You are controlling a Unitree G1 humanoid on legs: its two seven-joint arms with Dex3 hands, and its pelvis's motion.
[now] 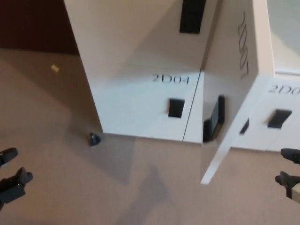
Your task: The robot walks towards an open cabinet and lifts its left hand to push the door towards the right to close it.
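Observation:
A bank of white cabinets (136,84) fills the upper part of the head view. One door (234,93), marked 2D07, stands open and swings out toward me, its lower corner near the floor at centre right. A black handle (216,117) shows on its outer side. My left hand (11,180) hangs low at the left edge, well short of the door, fingers apart and holding nothing. My right hand (290,176) shows at the right edge, below and right of the door, fingers apart and empty.
The lower door marked 2D04 (171,79) is closed, with a black handle (176,108). A small dark doorstop (94,138) sits on the brown carpet (70,187) by the cabinet's left corner. A yellow scrap (55,68) lies farther left.

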